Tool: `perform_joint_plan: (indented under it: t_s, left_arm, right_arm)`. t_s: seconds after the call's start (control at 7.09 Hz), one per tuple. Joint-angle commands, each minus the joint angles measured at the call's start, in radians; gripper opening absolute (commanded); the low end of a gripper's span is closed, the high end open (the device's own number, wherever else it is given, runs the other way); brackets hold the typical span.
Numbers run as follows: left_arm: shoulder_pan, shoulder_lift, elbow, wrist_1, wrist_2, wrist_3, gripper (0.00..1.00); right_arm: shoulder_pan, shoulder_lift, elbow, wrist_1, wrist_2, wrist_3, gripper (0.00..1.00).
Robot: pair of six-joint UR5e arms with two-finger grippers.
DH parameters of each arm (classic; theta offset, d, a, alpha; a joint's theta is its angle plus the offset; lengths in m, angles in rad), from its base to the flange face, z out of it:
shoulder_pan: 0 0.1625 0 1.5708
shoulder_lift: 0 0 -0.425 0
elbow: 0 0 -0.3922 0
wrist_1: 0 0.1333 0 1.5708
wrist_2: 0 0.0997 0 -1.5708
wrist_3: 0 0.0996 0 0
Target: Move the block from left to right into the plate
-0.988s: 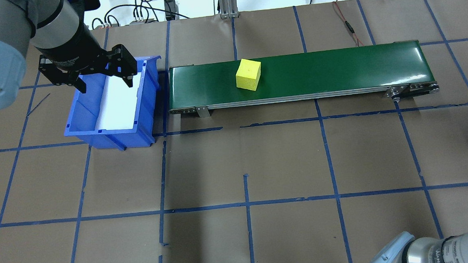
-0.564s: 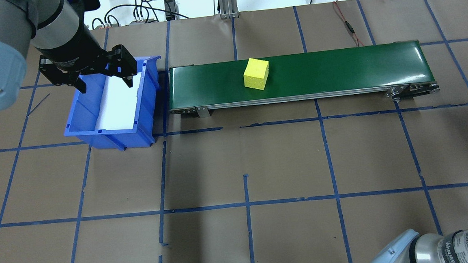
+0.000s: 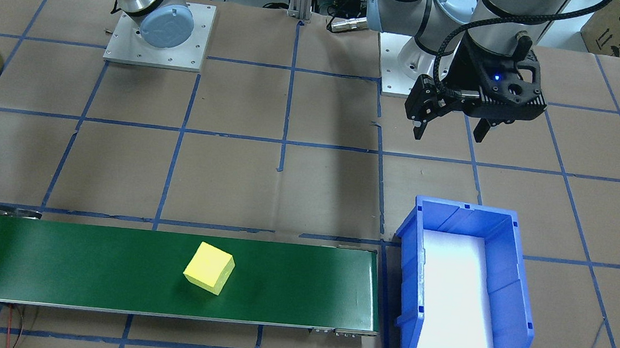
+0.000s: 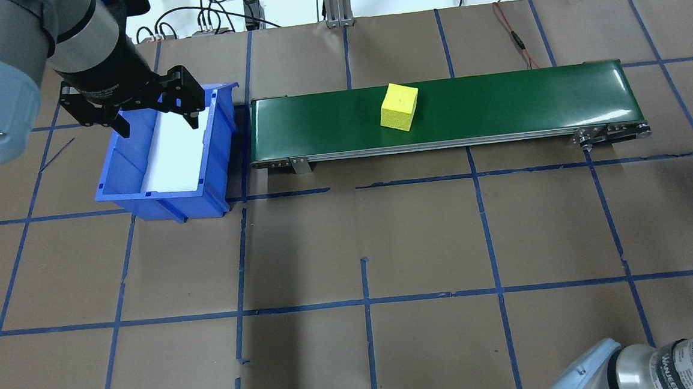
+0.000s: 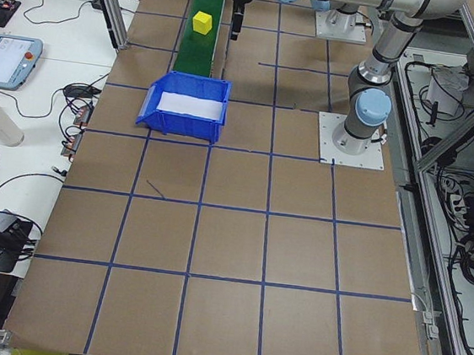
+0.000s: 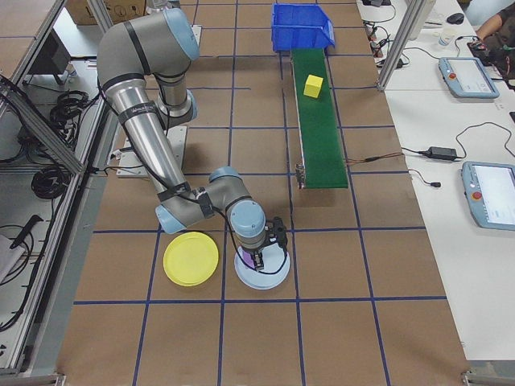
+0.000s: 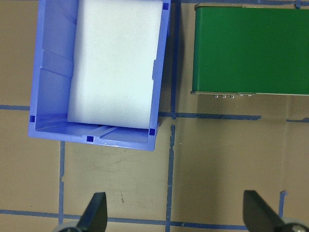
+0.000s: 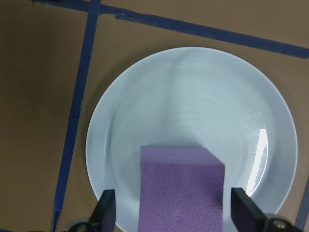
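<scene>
A yellow block (image 4: 399, 107) lies on the green conveyor belt (image 4: 497, 98), a little left of its middle in the overhead view. My left gripper (image 4: 155, 119) hangs open and empty over the near end of the blue bin (image 4: 142, 195). The yellow plate (image 6: 191, 258) lies empty on the table, beside a pale blue plate (image 6: 273, 273). My right gripper (image 8: 176, 212) is low over that pale plate and stands open. A purple block (image 8: 182, 188) rests in the pale plate between the fingers (image 8: 107, 210), with a gap on the left side.
The blue bin (image 3: 507, 307) holds a white foam sheet and stands at the belt's end on my left. Cables lie along the far table edge (image 4: 221, 15). Blue tape lines grid the brown table (image 4: 362, 247).
The yellow block has travelled along the belt toward my right. The left gripper has stayed open over the bin. The right arm's elbow has shifted only slightly.
</scene>
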Motion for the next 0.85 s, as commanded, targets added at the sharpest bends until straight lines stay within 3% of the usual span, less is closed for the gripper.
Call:
perform_joint_plan:
  t_s: [0.0, 0.14, 0.28, 0.42, 0.71]
  left_arm:
    - [0.0, 0.0, -0.001, 0.0, 0.001, 0.001, 1.0]
    - [0.0, 0.0, -0.001, 0.0, 0.001, 0.001, 1.0]
    - [0.0, 0.0, -0.001, 0.0, 0.001, 0.001, 1.0]
    - [0.0, 0.0, -0.003, 0.0, 0.001, 0.001, 1.0]
    - [0.0, 0.0, -0.003, -0.001, 0.003, 0.001, 1.0]
  right_arm:
    - [0.003, -0.011, -0.002, -0.017, 0.02, 0.006, 1.0]
    - [0.035, -0.046, -0.005, -0.004, 0.011, 0.07, 1.0]
    - [0.117, -0.13, -0.005, 0.043, -0.006, 0.212, 1.0]
    - [0.233, -0.219, -0.01, 0.155, -0.023, 0.347, 1.0]
    - [0.413, -0.253, -0.041, 0.228, -0.011, 0.585, 1.0]
